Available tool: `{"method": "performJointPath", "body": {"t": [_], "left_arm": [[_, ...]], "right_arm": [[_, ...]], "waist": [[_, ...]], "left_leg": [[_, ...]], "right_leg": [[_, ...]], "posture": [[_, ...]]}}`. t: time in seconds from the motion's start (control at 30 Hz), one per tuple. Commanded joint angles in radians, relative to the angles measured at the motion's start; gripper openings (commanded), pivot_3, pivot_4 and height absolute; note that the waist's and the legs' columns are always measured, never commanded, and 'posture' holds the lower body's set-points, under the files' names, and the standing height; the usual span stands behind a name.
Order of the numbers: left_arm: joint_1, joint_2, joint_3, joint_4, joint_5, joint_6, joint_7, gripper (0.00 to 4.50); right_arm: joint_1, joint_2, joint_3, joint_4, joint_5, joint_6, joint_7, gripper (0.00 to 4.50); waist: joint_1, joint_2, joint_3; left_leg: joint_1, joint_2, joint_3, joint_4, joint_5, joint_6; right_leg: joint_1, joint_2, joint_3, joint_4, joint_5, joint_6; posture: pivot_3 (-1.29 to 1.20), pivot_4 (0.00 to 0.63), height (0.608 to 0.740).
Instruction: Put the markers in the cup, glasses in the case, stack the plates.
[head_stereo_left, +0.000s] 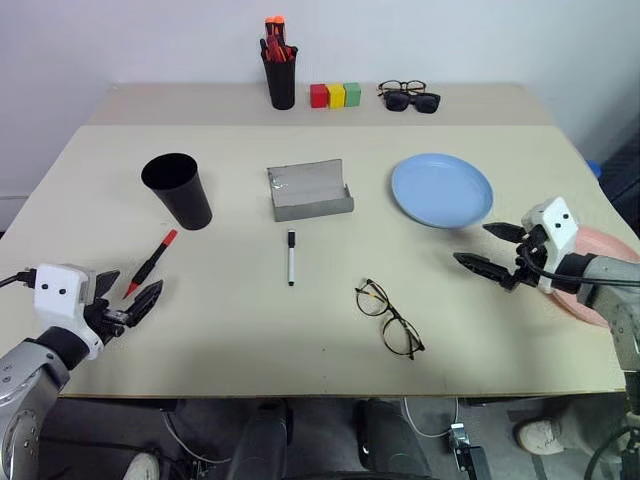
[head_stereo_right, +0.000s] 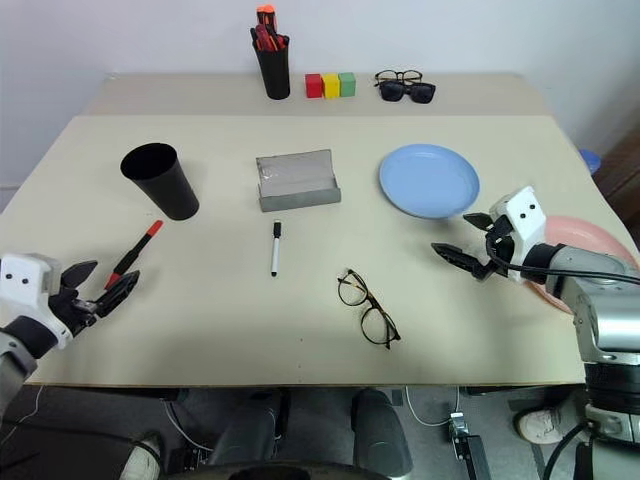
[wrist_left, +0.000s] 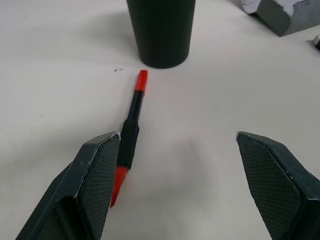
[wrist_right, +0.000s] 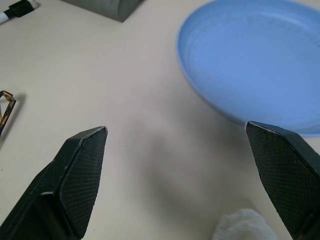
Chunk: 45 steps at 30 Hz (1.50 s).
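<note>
The red marker (head_stereo_left: 150, 263) lies near the front left, in front of the wide black cup (head_stereo_left: 178, 190). My left gripper (head_stereo_left: 135, 285) hovers open at the marker's near end, and the marker's (wrist_left: 131, 135) tip shows between the fingers. A white marker with a black cap (head_stereo_left: 291, 257) lies mid-table. The wire-rimmed glasses (head_stereo_left: 388, 318) lie folded near the front. The grey case (head_stereo_left: 310, 190) stands open. My right gripper (head_stereo_left: 473, 243) is open and empty beside the blue plate (head_stereo_left: 441, 190). My right arm partly covers the pink plate (head_stereo_right: 590, 235).
On the back table stand a narrow black cup of red-orange pens (head_stereo_left: 280, 75), three coloured blocks (head_stereo_left: 335, 95), and sunglasses with a thick-framed pair (head_stereo_left: 410, 97). The table's front edge runs well in front of both grippers.
</note>
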Motion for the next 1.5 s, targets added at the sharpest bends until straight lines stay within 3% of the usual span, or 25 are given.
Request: {"method": "performJointPath", "body": {"t": [0.03,0.27,0.33,0.43,0.73,0.93,1.03,1.27,1.33,1.4,1.5], "left_arm": [[0.007,-0.009,0.031,-0.041,-0.007,-0.002,0.022,3.8],[-0.013,-0.016,0.022,-0.041,0.009,0.005,0.075,3.8],[-0.041,-0.022,0.017,-0.05,-0.006,0.068,0.13,4.39],[-0.093,-0.005,-0.007,-0.047,0.033,0.172,0.223,4.49],[-0.423,0.008,-0.134,0.045,0.075,0.505,0.396,4.49],[-0.708,0.083,-0.276,0.366,0.1,0.66,0.339,4.49],[-0.795,0.113,-0.328,0.516,0.132,0.651,0.305,3.64],[-0.845,0.133,-0.357,0.633,0.162,0.649,0.26,0.26],[-0.829,0.128,-0.299,0.629,0.183,0.606,0.301,0.07],[-0.834,0.097,-0.157,0.635,0.196,0.529,0.402,0.07],[-0.819,0.064,-0.012,0.602,0.24,0.243,0.526,0.07]], "right_arm": [[-0.032,0.007,0.011,-0.014,0.001,-0.026,0.008,4.5],[-0.112,0.057,0.093,-0.066,0.011,-0.022,0.003,4.5],[-0.157,0.105,0.153,-0.104,0.009,-0.012,-0.01,4.5],[-0.193,0.155,0.232,-0.156,-0.01,0.001,-0.023,4.5],[-0.214,0.305,0.423,-0.311,-0.03,0.035,-0.064,4.5],[-0.227,0.363,0.493,-0.347,-0.059,0.046,-0.109,4.5],[-0.231,0.387,0.504,-0.37,-0.055,0.063,-0.128,4.5],[-0.213,0.401,0.501,-0.411,-0.05,0.092,-0.156,4.5],[-0.209,0.396,0.496,-0.415,-0.046,0.092,-0.156,4.5],[-0.207,0.393,0.49,-0.415,-0.043,0.091,-0.154,4.5],[-0.214,0.396,0.486,-0.407,-0.04,0.084,-0.152,4.5]], "waist": [[0.0,0.0,0.0],[-0.001,0.0,0.0],[-0.004,0.0,0.0],[-0.003,0.0,0.0],[-0.001,-0.002,-0.001],[-0.007,-0.002,0.0],[-0.011,-0.002,0.0],[-0.008,-0.002,0.0],[-0.009,-0.002,0.0],[-0.012,-0.002,0.0],[-0.015,-0.004,0.0]], "left_leg": [[0.0,0.0,0.0,0.0,0.0,0.0],[0.0,0.0,0.0,0.0,0.0,0.0],[0.0,0.0,0.0,0.0,0.0,0.0],[0.001,0.0,-0.001,0.0,0.0,0.0],[0.0,-0.001,-0.003,0.001,0.0,0.0],[0.001,-0.001,-0.004,0.001,0.0,-0.001],[0.001,0.0,-0.004,0.001,0.0,-0.001],[0.001,-0.001,-0.003,0.001,0.001,-0.001],[0.001,-0.001,-0.003,0.001,0.001,-0.002],[0.001,-0.001,-0.003,0.001,0.001,-0.002],[0.001,0.0,-0.004,0.001,0.002,-0.003]], "right_leg": [[0.0,0.0,0.0,0.0,0.0,0.0],[0.0,0.0,0.0,0.0,0.0,0.0],[0.0,0.0,0.0,0.0,0.0,0.0],[0.0,0.001,0.0,0.001,0.001,0.001],[0.001,0.001,-0.001,0.001,0.004,0.007],[0.0,0.003,-0.002,0.003,0.004,0.008],[-0.001,0.003,-0.001,0.004,0.004,0.008],[-0.004,0.002,0.0,0.01,0.004,0.007],[-0.004,0.002,0.0,0.012,0.004,0.007],[-0.005,0.002,0.0,0.013,0.004,0.007],[-0.007,0.002,0.0,0.014,0.004,0.007]], "posture": [[0.0,0.15,0.74],[0.0,0.15,0.74],[0.0,0.15,0.74],[0.0,0.15,0.74],[0.0,0.15,0.74],[0.0,0.15,0.74],[0.0,0.15,0.74],[0.0,0.15,0.74],[0.0,0.15,0.74],[0.0,0.15,0.74],[0.0,0.15,0.74]]}}
